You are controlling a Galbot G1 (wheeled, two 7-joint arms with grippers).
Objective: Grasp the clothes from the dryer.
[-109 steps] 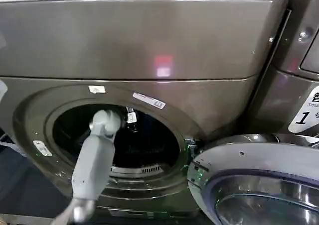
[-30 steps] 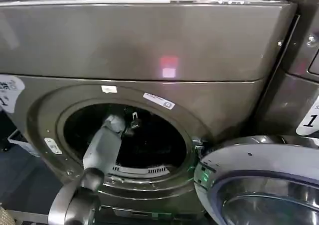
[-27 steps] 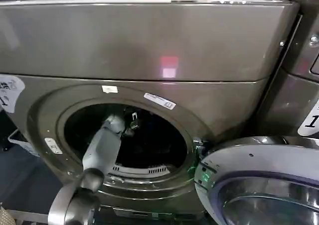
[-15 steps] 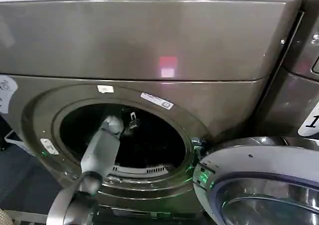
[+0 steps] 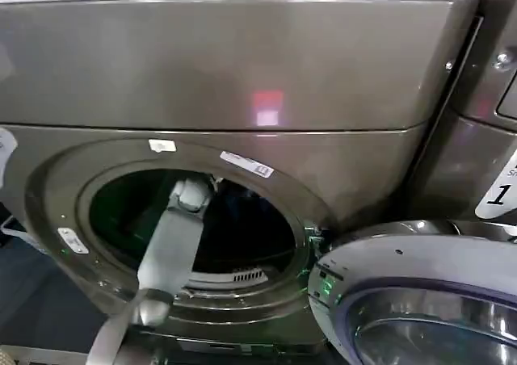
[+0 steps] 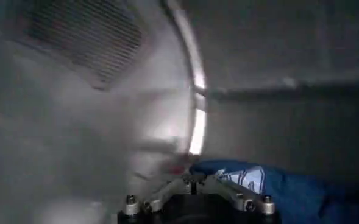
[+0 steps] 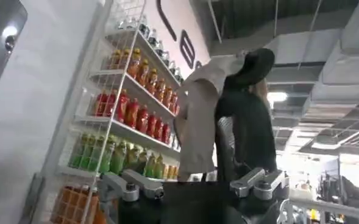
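one arm is at work: the left gripper [image 6: 194, 182] is deep in the dryer [image 5: 242, 82] through its round opening, clenched on the clothes [image 6: 270, 185], blue fabric inside the drum. the right gripper [image 7: 191, 182] is empty, a person in beige and black beyond it near drink shelves [image 7: 127, 115].

Inside the dryer [image 5: 242, 74] drum it is dim and heavily blurred around the left end effector [image 6: 194, 182]; a bright glare streak runs just beyond it. A pinkish reflection marks the front panel. Behind the right end effector [image 7: 194, 182], ceiling lights glow brightly.
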